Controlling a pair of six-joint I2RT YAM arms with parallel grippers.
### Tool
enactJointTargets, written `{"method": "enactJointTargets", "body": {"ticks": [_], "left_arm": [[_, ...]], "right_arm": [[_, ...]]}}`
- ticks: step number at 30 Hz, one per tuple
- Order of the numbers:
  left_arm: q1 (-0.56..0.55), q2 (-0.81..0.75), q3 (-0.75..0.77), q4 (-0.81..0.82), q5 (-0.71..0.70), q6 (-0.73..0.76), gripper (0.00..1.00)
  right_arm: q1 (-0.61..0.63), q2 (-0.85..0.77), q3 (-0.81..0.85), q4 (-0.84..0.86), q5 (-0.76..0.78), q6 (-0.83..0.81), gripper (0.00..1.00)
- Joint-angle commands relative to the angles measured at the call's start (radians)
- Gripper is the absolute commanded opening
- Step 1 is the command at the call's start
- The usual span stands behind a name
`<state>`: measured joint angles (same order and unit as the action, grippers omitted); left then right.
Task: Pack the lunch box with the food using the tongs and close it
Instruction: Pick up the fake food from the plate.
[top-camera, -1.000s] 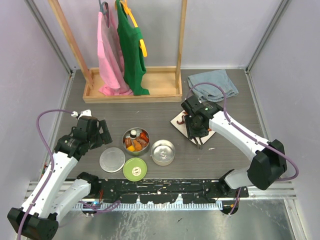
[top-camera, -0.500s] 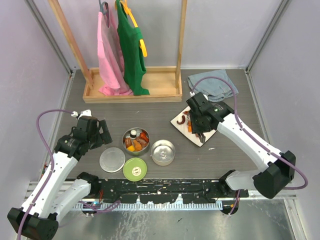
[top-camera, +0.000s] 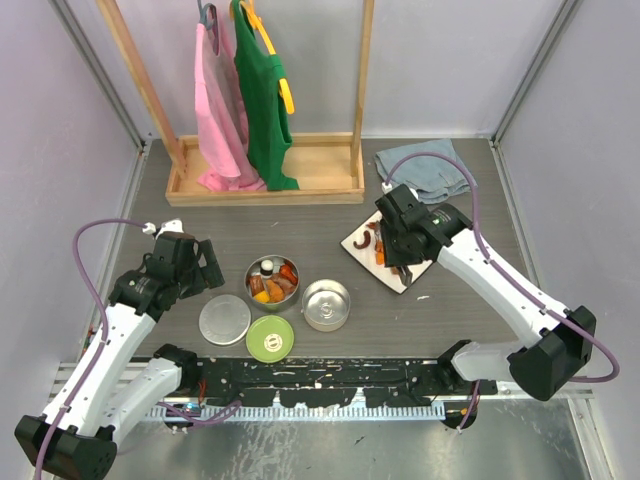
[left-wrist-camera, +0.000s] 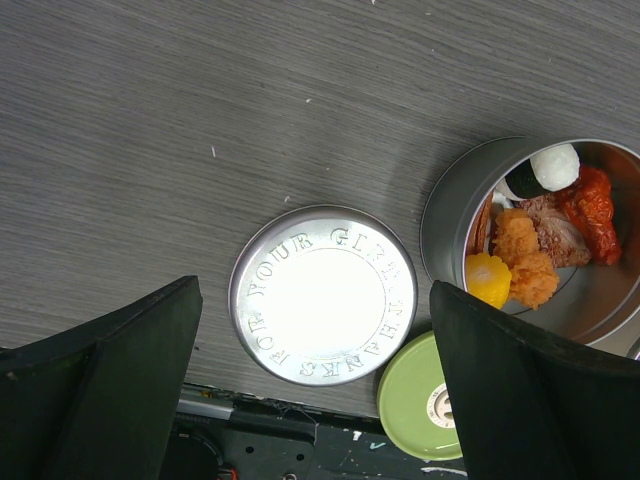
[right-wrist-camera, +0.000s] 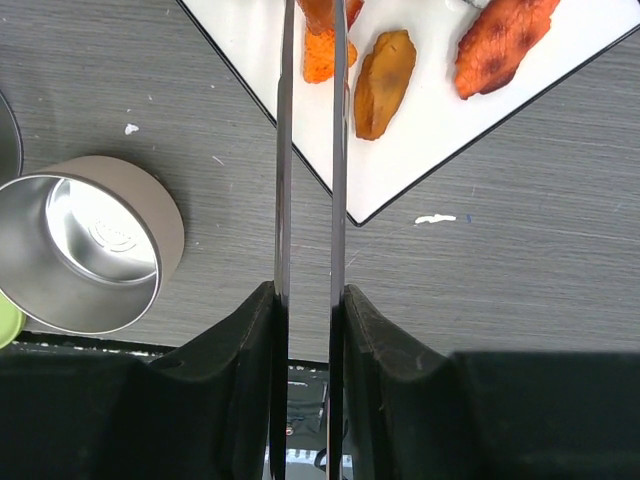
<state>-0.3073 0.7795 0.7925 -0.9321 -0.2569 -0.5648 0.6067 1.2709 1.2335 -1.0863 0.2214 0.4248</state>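
My right gripper (right-wrist-camera: 310, 300) is shut on the tongs (right-wrist-camera: 283, 150), squeezing their two thin arms close together above the white plate (right-wrist-camera: 440, 130). An orange chunk of food (right-wrist-camera: 318, 55) lies between the arms; the tips are cut off at the frame's top. An amber piece (right-wrist-camera: 384, 83) and a red piece (right-wrist-camera: 497, 40) lie beside it. One lunch box tin (top-camera: 272, 281) holds several chunks, the other tin (top-camera: 326, 304) is empty. The steel lid (left-wrist-camera: 322, 295) and green lid (left-wrist-camera: 420, 400) lie flat. My left gripper (left-wrist-camera: 312, 290) hangs open above the steel lid.
A wooden rack (top-camera: 265, 180) with a pink and a green garment stands at the back. A grey cloth (top-camera: 428, 168) lies behind the plate. The arms' mounting rail (top-camera: 320, 375) runs along the near edge, close to the green lid.
My right gripper has risen over the plate and squeezed the tongs narrower. The left arm has not moved.
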Motion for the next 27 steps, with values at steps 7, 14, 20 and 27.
{"method": "enactJointTargets", "body": {"ticks": [7, 14, 20, 27], "left_arm": [[0.003, -0.003, 0.02, 0.035, 0.003, 0.003, 0.98], [0.003, -0.005, 0.02, 0.036, 0.002, 0.003, 0.98], [0.003, -0.008, 0.019, 0.036, 0.0, 0.003, 0.98], [0.003, -0.012, 0.019, 0.036, -0.001, 0.003, 0.98]], "right_arm": [[0.006, -0.051, 0.055, 0.03, -0.091, 0.025, 0.27], [0.098, -0.045, 0.085, 0.089, -0.178, 0.073, 0.27], [0.288, 0.037, 0.163, 0.115, -0.152, 0.13, 0.27], [0.42, 0.159, 0.24, 0.134, -0.132, 0.143, 0.27]]}}
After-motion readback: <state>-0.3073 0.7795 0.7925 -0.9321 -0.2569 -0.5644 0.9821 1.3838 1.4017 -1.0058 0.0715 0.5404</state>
